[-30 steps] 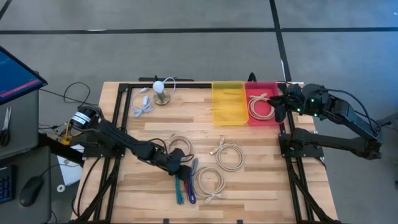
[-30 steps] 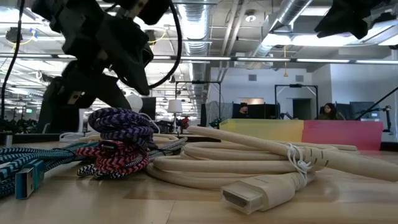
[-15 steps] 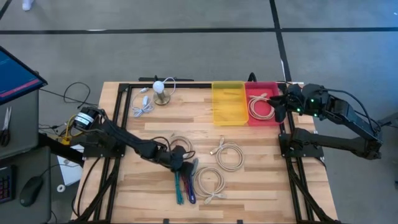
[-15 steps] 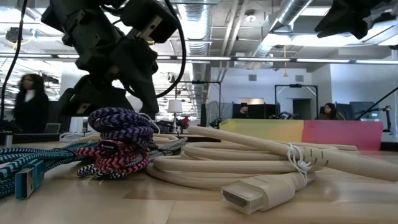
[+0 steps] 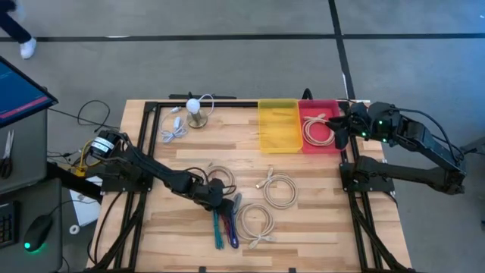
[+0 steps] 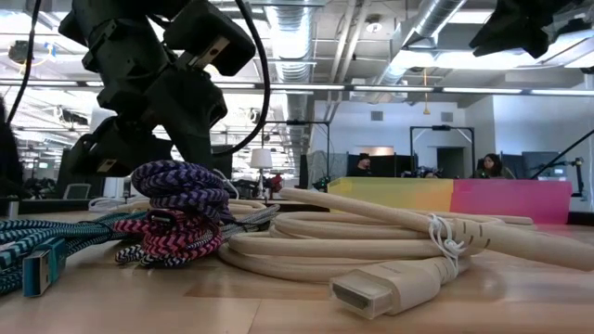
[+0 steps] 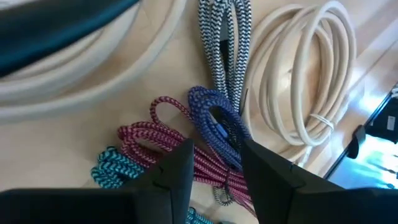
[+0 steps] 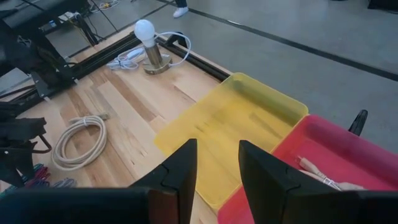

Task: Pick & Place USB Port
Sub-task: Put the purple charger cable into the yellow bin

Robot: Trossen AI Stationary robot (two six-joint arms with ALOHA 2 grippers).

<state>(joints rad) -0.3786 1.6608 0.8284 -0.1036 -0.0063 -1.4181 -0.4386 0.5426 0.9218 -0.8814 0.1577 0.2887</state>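
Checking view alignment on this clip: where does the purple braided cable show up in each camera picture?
High view: purple braided cable lies at the table's middle front, just beside the left gripper.
Low view: coiled at left, atop the red braided cable.
Left wrist view: centre, just past the open fingers.
Right wrist view: cannot tell.
Shared landmark: the cream cable coil next to it.

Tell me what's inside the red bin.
A coiled cream cable lies in the red bin, filling most of its floor. The right hand hangs over the bin's right edge and covers that strip.
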